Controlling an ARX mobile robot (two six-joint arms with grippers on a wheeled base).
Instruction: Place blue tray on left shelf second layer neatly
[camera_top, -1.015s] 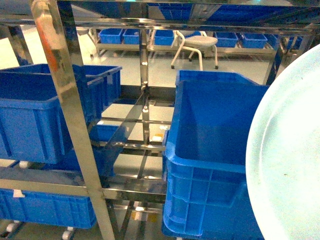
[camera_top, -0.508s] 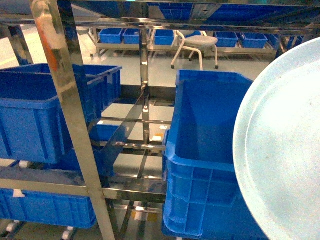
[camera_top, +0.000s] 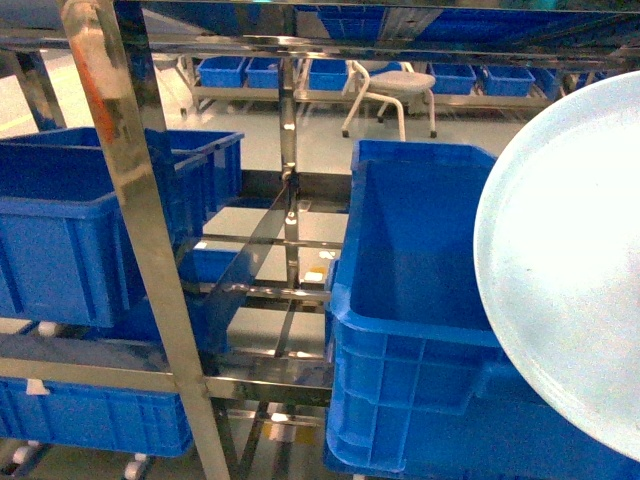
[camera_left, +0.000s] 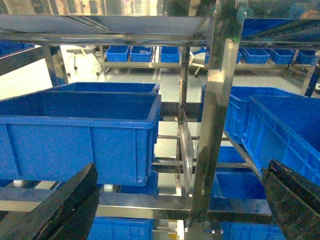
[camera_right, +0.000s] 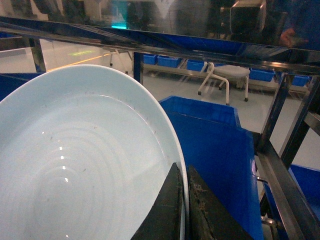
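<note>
The blue tray (camera_top: 570, 260), pale and round, hangs tilted on edge at the right of the head view, in front of a dark-blue crate. In the right wrist view its hollow face (camera_right: 75, 160) fills the left half, and my right gripper (camera_right: 182, 167) is shut on its rim, one finger on each side. My left gripper (camera_left: 181, 170) is open, its black fingers (camera_left: 65, 205) spread wide with nothing between them, facing the rack. The left shelf second layer (camera_top: 265, 355) is a tier of shiny steel bars with crates on it. Neither gripper shows in the head view.
A mirror-like upright post (camera_top: 130, 200) stands close in front at left. Deep dark-blue crates sit on the tier at left (camera_top: 70, 230) and right (camera_top: 420, 310), with bare bars between them. Another crate (camera_top: 90, 415) sits below. A white stool (camera_top: 395, 85) stands behind the rack.
The tray has come further into the head view from the right, shifting left and then rising, so its lower edge now shows. The rack and crates are unchanged.
</note>
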